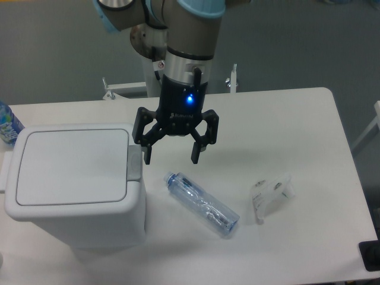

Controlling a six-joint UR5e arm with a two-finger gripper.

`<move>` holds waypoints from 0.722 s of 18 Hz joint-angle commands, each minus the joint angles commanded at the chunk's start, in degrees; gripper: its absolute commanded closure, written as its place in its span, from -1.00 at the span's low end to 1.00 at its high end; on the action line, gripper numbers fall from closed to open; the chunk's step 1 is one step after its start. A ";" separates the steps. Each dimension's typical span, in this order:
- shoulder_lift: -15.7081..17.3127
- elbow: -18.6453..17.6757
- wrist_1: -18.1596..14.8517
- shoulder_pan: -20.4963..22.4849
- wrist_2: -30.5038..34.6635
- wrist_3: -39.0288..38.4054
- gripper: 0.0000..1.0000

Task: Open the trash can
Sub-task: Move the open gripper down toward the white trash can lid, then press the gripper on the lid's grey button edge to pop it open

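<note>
Arm: comes down from the top edge of the view, wrist tilted well off straight down; a blue light glows on the black body above the fingers.
Gripper (171,153): hangs above the tabletop, just right of the trash can's upper right corner.
Jaws: spread wide apart, nothing between them.
Fingers: the one nearer the bin (146,155) has its tip right beside the grey tab; whether it touches cannot be told. The other points down at bare table above the bottle.
Trash can (74,184): large white boxy bin at the left side of the table, standing upright, lid flat and closed.
Push tab (135,162): grey, on the lid's right edge, facing the gripper.
Bottle (202,204): clear plastic with a blue cap end, lying on its side diagonally, just right of the bin and below the gripper, apart from both.
Packet (271,196): small clear plastic wrapper, lying right of the bottle, well away from the bin.
Second bottle (8,126): blue-labelled, partly cut off at the left edge, behind the bin.
Dark object (370,256): at the table's lower right corner, cut off by the frame.
</note>
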 joint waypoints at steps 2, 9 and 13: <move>0.00 -0.09 0.00 0.00 0.00 -0.09 -1.00; -0.09 -0.88 0.00 -0.79 0.00 -0.09 -1.00; 0.00 -1.23 0.00 -0.88 0.09 0.00 -1.00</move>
